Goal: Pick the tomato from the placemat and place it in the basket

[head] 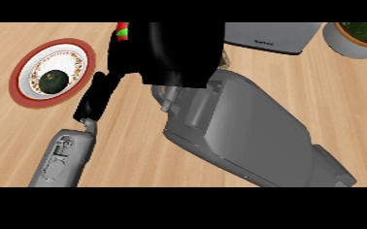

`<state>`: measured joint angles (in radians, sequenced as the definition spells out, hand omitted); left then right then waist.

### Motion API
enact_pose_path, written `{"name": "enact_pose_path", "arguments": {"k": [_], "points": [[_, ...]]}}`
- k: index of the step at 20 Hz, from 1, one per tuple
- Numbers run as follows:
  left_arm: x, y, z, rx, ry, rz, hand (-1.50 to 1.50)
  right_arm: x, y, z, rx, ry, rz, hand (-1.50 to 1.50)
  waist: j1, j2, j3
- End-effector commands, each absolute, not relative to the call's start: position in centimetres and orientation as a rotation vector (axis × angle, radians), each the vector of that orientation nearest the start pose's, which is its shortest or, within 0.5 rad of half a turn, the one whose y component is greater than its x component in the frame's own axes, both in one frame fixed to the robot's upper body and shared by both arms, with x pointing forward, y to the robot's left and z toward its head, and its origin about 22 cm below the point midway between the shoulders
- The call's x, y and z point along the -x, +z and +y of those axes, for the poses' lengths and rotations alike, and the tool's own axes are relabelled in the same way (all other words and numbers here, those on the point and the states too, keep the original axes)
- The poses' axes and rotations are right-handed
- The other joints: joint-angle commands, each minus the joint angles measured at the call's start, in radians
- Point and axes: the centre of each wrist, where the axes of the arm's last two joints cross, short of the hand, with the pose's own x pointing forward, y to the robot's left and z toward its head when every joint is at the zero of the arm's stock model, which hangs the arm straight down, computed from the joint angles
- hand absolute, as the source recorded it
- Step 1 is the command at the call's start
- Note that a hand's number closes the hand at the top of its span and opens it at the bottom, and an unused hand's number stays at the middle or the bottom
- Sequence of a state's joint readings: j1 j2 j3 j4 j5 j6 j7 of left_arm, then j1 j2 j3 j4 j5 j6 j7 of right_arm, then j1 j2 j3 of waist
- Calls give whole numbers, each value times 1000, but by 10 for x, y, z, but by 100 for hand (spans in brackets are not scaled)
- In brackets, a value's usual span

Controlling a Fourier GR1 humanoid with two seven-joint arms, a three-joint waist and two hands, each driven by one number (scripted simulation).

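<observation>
- We see the right hand (175, 53) as a large black mass at top centre, its grey forearm (251, 136) filling the middle of the view; finger state can't be told.
- The tomato (123, 30) shows as a small red patch with green at the right hand's upper-left edge, touching it and mostly hidden.
- Left hand (97, 97) sits lower left, fingers straight and relaxed, holding nothing.
- A plate (79, 60) on a red placemat (22, 94) lies at left, with a dark green round item (53, 80) on it.
- A grey appliance (276, 36) and a potted plant (347, 39) stand at top right.
- We can't make out the basket.
</observation>
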<state>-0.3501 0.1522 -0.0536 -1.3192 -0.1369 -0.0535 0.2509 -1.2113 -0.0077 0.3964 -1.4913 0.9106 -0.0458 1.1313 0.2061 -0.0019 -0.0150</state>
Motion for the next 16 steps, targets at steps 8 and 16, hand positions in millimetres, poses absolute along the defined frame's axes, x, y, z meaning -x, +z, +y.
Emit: {"name": "enact_pose_path", "arguments": {"k": [8,16], "points": [[-324,31,235,-188,-342,-1363,0,-313,368,61,1300,528,-1407,150,-67,-7,-2],[-315,23,250,-217,-285,-1350,0,-333,402,76,1389,599,-1183,150,-116,-2,6]]}}
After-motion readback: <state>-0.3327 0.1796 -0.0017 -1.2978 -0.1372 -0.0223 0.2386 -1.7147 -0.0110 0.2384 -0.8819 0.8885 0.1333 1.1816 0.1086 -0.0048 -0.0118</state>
